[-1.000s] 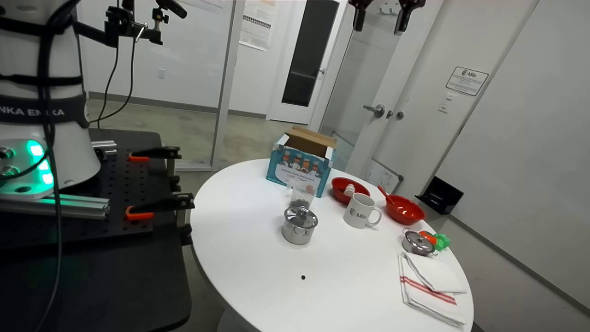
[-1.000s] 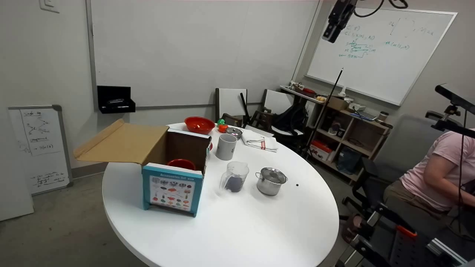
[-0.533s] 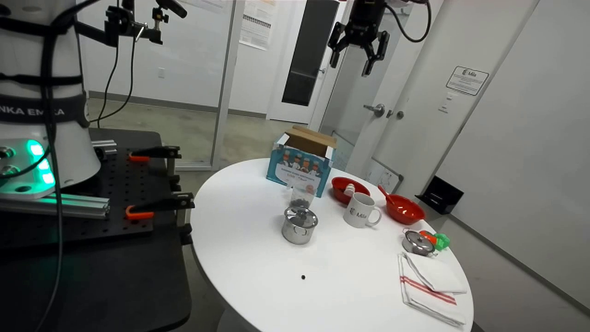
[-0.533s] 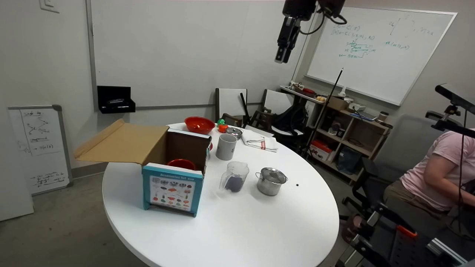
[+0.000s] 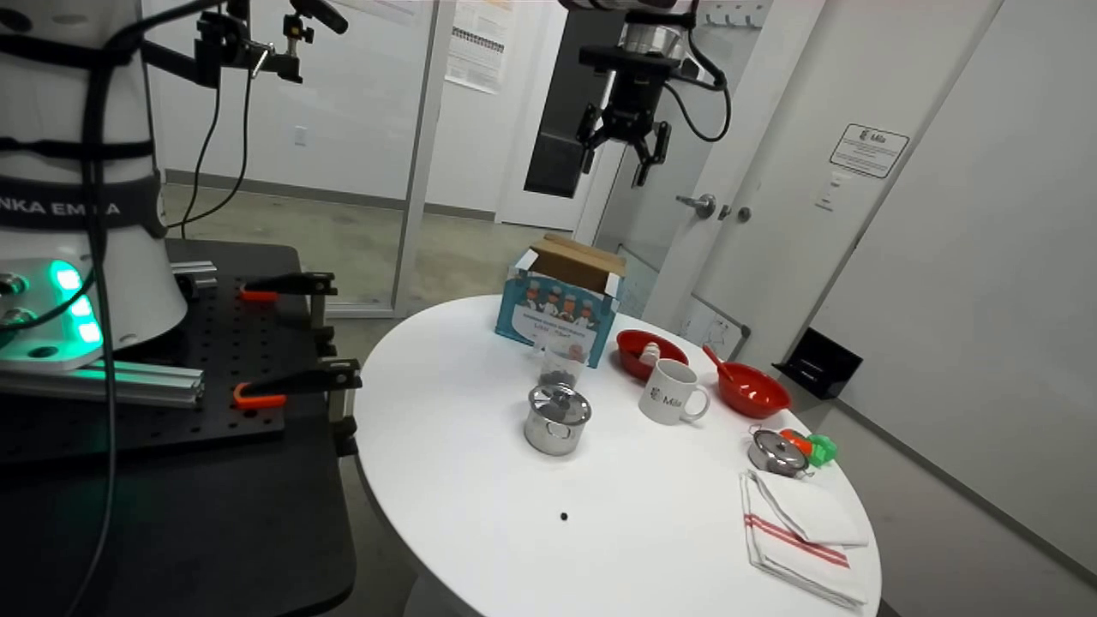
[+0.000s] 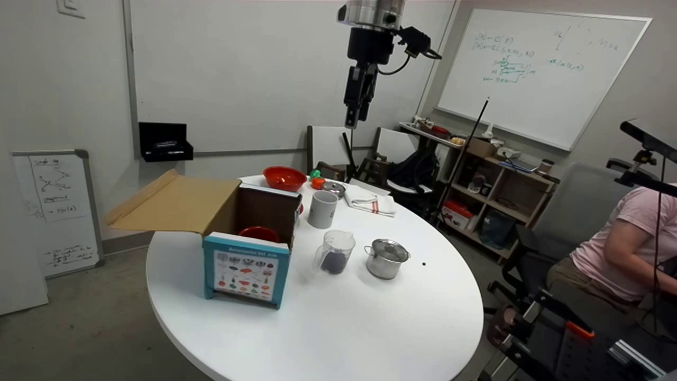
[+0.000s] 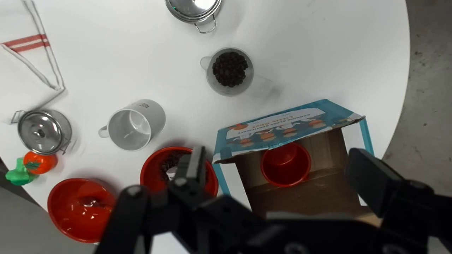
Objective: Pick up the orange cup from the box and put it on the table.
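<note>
The orange cup (image 7: 286, 165), red-orange in the wrist view, stands mouth up inside the box (image 7: 279, 132). An exterior view shows only the far rim of that cup (image 6: 259, 233) over the wall of the box (image 6: 246, 270). Blue printed sides and a raised brown flap mark the box, which rests on the round white table (image 5: 480, 514). High above the tabletop hangs my gripper (image 5: 614, 171), apart from everything. Its fingers are spread wide and hold nothing. From the wrist, the cup and box opening appear between the two fingertips (image 7: 196, 162), well below them.
Beside the box are a clear measuring cup (image 7: 229, 72) of dark beans, a white mug (image 5: 668, 392) and a red bowl (image 5: 638, 347). A lidded steel pot (image 6: 386, 259) stands nearby. Farther off are another red bowl (image 6: 284, 178), a small pot (image 5: 776, 452) and a folded towel (image 5: 797, 540).
My gripper has come down from the top of both exterior views and moved left in them, nearer to the box. Its fingers stay spread. The cup, box and other items have not moved.
</note>
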